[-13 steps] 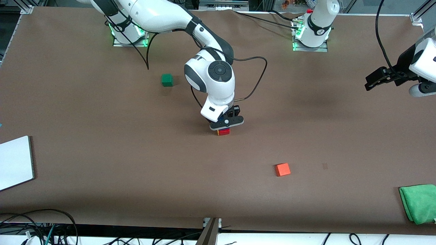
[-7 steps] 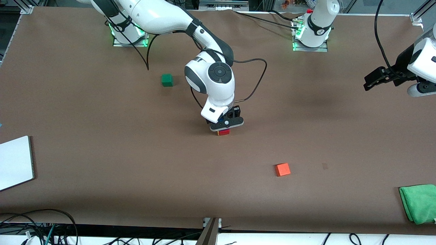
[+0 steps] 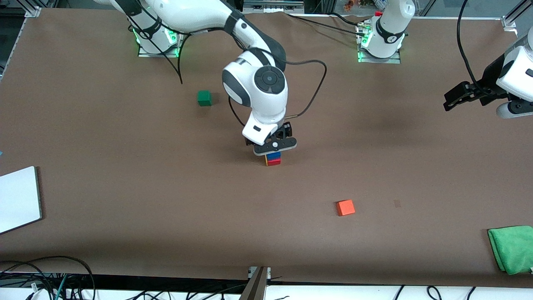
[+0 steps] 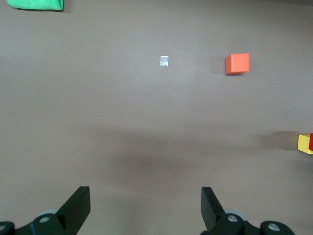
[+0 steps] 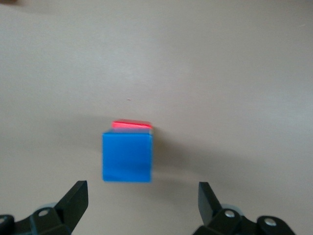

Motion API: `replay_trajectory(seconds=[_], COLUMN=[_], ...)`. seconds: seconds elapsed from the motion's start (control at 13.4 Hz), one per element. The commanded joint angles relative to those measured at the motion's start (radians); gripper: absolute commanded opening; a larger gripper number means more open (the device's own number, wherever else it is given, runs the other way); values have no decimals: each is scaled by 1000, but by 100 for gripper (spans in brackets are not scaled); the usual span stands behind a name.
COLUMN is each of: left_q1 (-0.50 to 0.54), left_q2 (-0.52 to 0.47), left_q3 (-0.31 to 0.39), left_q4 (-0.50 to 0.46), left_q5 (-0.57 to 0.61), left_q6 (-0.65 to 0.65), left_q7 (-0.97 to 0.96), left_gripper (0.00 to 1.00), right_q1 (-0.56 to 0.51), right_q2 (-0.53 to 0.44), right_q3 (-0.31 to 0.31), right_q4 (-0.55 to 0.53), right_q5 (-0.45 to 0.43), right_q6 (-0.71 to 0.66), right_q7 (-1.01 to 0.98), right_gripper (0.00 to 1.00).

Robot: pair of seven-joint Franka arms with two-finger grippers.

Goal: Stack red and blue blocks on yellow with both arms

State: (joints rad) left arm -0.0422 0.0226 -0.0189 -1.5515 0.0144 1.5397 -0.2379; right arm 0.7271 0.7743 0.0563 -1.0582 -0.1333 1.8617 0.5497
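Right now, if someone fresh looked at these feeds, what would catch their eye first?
The stack mid-table: the blue block sits on the red block, with the yellow block at the bottom. The right gripper hangs open just above the stack, while the left gripper waits open above the left arm's end of the table. The orange cube lies alone, nearer the front camera than the stack.

2 arms [image 3: 254, 89] | glossy white shells | dark joint bands | black cables
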Motion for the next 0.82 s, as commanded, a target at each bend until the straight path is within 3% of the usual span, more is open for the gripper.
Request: replay_trajectory(seconds=[0.0,0.3,0.75], left_q1=[-5,-5,-5], left_q2=[-1,-1,-1], left_q3=[5,5,-7], left_q4=[5,5,7], left_q5=[-21,-21,-19], left_q6=[3,3,3], left_q7=[11,9,8], left_gripper=[100,100,100], right_q1=[-86,-202,-478], right_q2=[-88,-173,-291], right_q3=[7,2,-7], right_q4=[-14,-14,-29], right_q5=[4,1,3], right_q6=[-99,-232,-360], right_q7=[-102,-236,-484], right_gripper=[100,100,100])
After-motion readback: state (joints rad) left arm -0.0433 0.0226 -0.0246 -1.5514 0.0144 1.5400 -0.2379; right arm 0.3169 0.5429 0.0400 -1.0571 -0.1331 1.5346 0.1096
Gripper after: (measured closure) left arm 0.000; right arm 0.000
